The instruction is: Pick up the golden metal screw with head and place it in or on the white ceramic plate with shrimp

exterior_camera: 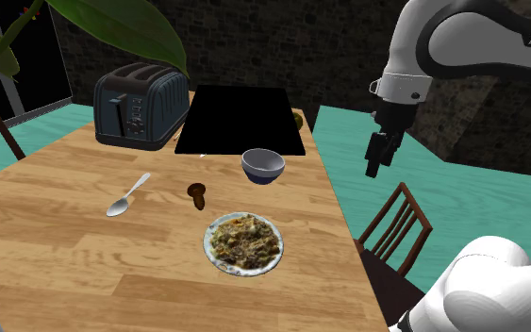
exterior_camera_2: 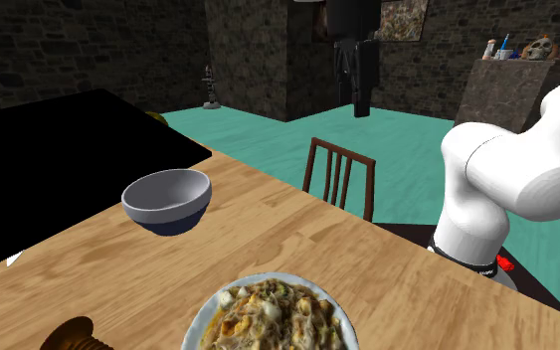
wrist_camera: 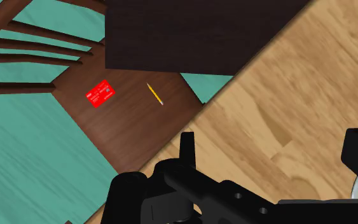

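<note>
A brownish-gold screw (exterior_camera: 198, 194) with a broad head rests on the wooden table (exterior_camera: 84, 255), between a spoon and a bowl; its ribbed end shows in the second exterior view (exterior_camera_2: 74, 336). The white plate (exterior_camera: 243, 243) heaped with food (exterior_camera_2: 268, 316) sits just in front of the screw, near the table's right edge. My gripper (exterior_camera: 376, 156) hangs high beyond that edge, over the teal floor and well away from both. It appears at the top of the second exterior view (exterior_camera_2: 355, 75). In the wrist view the gripper (wrist_camera: 273, 153) is open, holding nothing.
A blue-grey bowl (exterior_camera: 263, 165) stands behind the plate, a metal spoon (exterior_camera: 126, 195) to its left, a dark toaster (exterior_camera: 141, 104) at the back. A flat black area (exterior_camera: 242, 121) lies on the table. A wooden chair (exterior_camera: 395, 231) stands under the gripper; its seat bears a red card (wrist_camera: 100, 93) and a pencil (wrist_camera: 154, 93).
</note>
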Controlling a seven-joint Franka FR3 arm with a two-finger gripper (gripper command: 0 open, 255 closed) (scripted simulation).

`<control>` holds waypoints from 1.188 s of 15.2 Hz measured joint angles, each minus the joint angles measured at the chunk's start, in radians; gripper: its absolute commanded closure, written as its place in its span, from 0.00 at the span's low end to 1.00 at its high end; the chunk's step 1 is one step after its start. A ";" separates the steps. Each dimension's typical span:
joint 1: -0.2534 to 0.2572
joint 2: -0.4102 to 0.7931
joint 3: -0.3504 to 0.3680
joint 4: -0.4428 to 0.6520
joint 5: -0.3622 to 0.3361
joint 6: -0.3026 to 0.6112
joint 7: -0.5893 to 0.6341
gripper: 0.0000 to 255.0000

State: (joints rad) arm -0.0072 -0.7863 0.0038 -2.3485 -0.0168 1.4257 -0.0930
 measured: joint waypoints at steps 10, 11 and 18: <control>0.041 0.218 0.123 0.062 0.087 0.151 0.136 0.00; 0.045 0.242 0.134 0.068 0.093 0.168 0.149 0.00; 0.067 0.486 0.223 0.209 0.110 0.271 0.260 0.00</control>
State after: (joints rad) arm 0.0595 -0.3006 0.2264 -2.1398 0.0932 1.6963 0.1674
